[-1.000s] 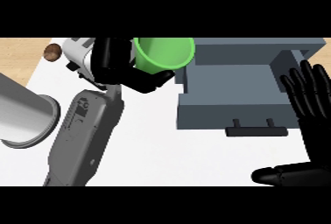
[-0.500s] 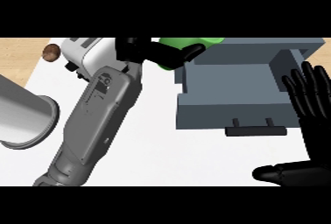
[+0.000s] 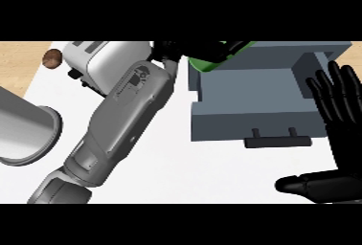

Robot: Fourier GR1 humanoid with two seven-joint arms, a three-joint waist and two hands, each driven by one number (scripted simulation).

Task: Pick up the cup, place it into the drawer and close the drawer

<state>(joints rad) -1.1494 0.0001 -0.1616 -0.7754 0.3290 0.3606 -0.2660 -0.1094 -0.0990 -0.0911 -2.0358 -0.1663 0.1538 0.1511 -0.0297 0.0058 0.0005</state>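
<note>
A green cup (image 3: pixel 212 60) hangs at the far left corner of the open grey drawer (image 3: pixel 265 93), partly hidden by my left hand (image 3: pixel 191 49), whose black fingers are curled round it. My left forearm stretches diagonally from the lower left up to that corner. The drawer stands pulled out, its dark handle (image 3: pixel 278 141) facing me. My right hand (image 3: pixel 339 110) rests open at the right edge, fingers straight and pointing up, beside the drawer's right wall.
A white toaster (image 3: pixel 99 60) stands at the back left, with a small brown round thing (image 3: pixel 51 58) beside it. A large grey cylinder (image 3: pixel 25 129) lies at the left edge. The white counter spreads in front of the drawer.
My left arm has reached farther up and to the right, carrying the green cup from left of the drawer to over its far left corner. The right hand has stayed still.
</note>
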